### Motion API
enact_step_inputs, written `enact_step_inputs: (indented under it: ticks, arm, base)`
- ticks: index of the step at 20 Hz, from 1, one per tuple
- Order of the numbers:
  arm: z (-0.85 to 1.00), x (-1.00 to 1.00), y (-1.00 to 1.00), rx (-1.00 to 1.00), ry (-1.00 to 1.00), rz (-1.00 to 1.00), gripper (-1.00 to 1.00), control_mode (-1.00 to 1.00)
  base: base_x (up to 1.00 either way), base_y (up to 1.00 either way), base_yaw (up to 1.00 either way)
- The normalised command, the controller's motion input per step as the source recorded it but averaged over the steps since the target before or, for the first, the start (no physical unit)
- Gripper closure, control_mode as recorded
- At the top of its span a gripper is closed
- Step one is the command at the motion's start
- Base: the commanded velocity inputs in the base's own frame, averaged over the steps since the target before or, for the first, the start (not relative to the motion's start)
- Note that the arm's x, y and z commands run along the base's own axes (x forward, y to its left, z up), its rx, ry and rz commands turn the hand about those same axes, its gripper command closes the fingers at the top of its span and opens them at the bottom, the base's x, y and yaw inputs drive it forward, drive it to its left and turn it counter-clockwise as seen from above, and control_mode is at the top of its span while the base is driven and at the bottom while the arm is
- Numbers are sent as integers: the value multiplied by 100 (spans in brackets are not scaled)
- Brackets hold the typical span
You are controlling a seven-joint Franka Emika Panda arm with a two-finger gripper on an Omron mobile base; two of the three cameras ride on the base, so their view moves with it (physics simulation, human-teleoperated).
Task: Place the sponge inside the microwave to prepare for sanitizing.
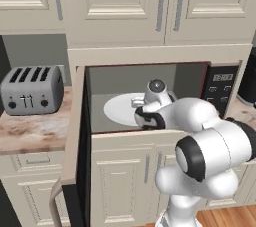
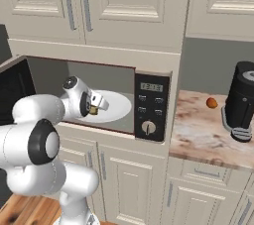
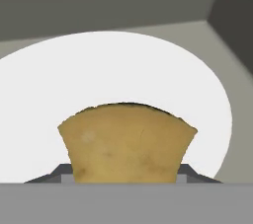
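The microwave (image 1: pixel 190 78) stands open, its black glass door (image 1: pixel 75 136) swung out to the left. My gripper (image 2: pixel 94 107) reaches into the grey cavity (image 2: pixel 49 75), just above the near part of the white round plate (image 2: pixel 116 105). It is shut on the sponge (image 2: pixel 93 110), a small yellow block. In the hand view the sponge (image 3: pixel 126 144) sits between the two dark fingertips (image 3: pixel 62 173), with the plate (image 3: pixel 123 70) spread out behind it and the grey back wall beyond. I cannot tell whether the sponge touches the plate.
A silver four-slot toaster (image 1: pixel 32 90) stands on the counter left of the open door. The microwave's button panel and knob (image 2: pixel 149 127) are at the cavity's right. Further right on the counter are a black coffee machine (image 2: pixel 241 101) and a small orange object (image 2: pixel 212 102). Cabinets hang overhead.
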Motion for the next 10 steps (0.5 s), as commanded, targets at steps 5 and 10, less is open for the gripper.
enact_step_inputs:
  ticks: [5, 10]
  arm:
    - [-9, 27, 10, 0, 7, 0, 100, -100]
    - [-21, 15, 2, 1, 8, 0, 100, -100]
  base:
    - [0, 0, 0]
    - [0, 0, 0]
